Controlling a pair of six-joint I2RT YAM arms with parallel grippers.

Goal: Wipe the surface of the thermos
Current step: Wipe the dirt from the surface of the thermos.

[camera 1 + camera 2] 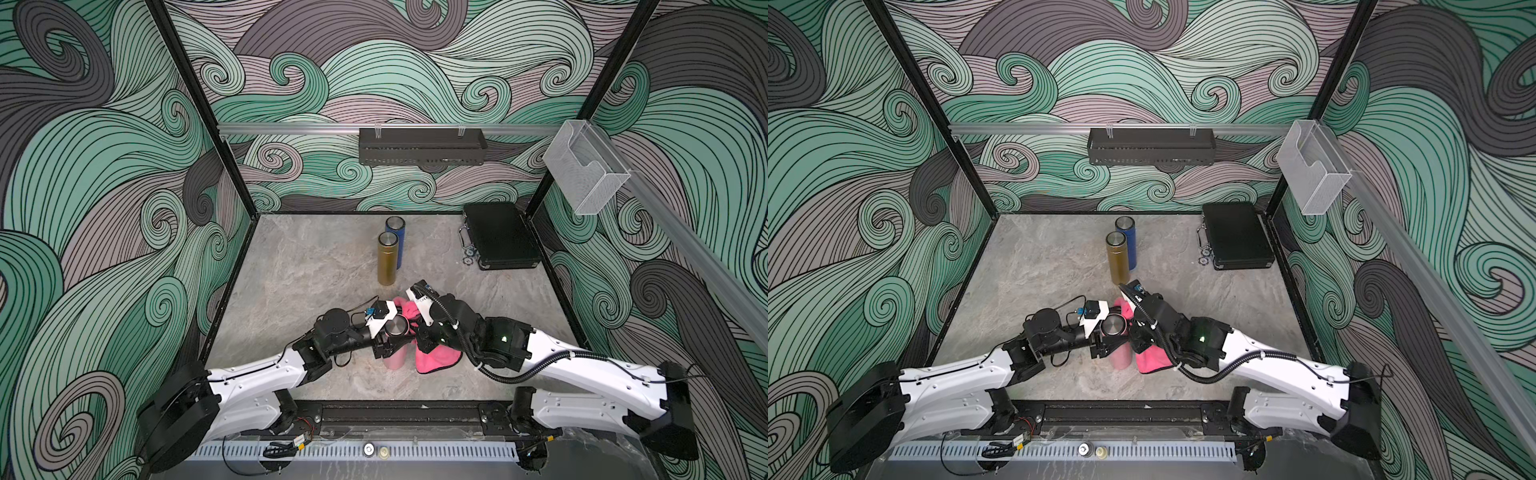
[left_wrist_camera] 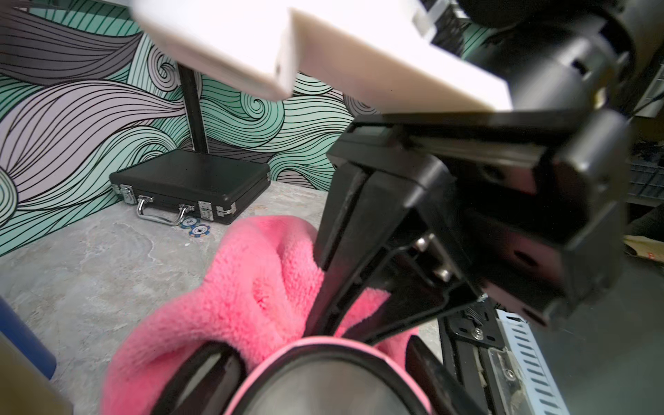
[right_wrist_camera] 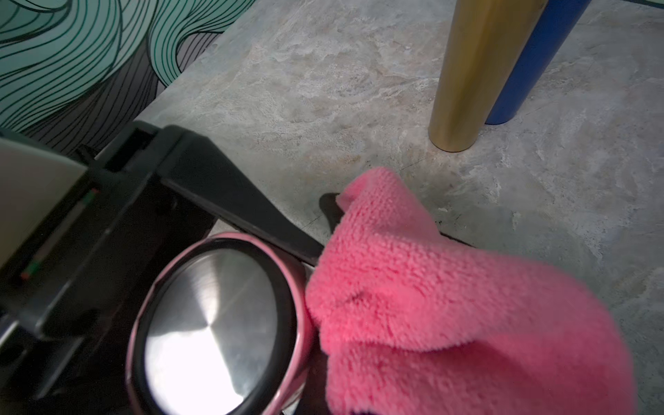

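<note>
Pink cloth (image 3: pixel 449 305), pinched in the right hand (image 2: pixel 325 305), presses the thermos (image 1: pixel 394 361), upright near the tabletop's (image 1: pixel 311 270) front, clamped by the left hand (image 1: pixel 387 338). Too hard a push could twist it loose; a wide sweep might topple the gold flask (image 1: pixel 387 262).

Even light, glaring thermos lid (image 3: pixel 212 330), blurred foregrounds
</note>
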